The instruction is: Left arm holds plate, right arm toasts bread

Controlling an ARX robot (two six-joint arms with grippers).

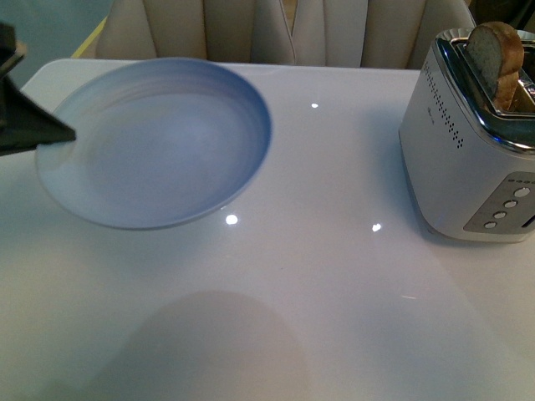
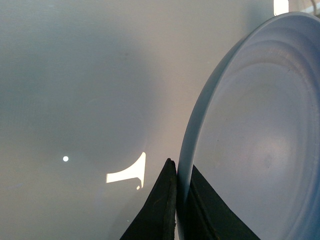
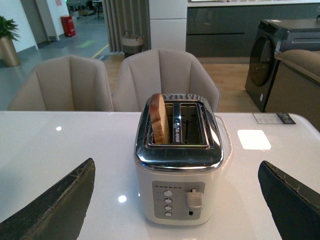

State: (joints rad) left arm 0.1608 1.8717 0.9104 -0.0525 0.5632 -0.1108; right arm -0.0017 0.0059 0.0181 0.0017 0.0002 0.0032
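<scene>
My left gripper (image 1: 58, 134) is shut on the rim of the pale blue-grey plate (image 1: 159, 142) and holds it above the white table, at the left of the front view. In the left wrist view the two dark fingers (image 2: 160, 210) pinch the plate's edge (image 2: 250, 140). The bread slice (image 1: 499, 63) stands upright in a slot of the white and chrome toaster (image 1: 472, 159) at the far right, its top sticking out. In the right wrist view my right gripper (image 3: 177, 200) is open, its fingers (image 3: 55, 205) wide on either side of the toaster (image 3: 177, 170), with the bread (image 3: 159, 118) in the slot.
The toaster's front has a lever (image 3: 194, 199) and a column of round buttons (image 3: 168, 204). Beige chairs (image 3: 160, 75) stand behind the white table (image 1: 318, 301). The plate's shadow lies on the table near the front edge.
</scene>
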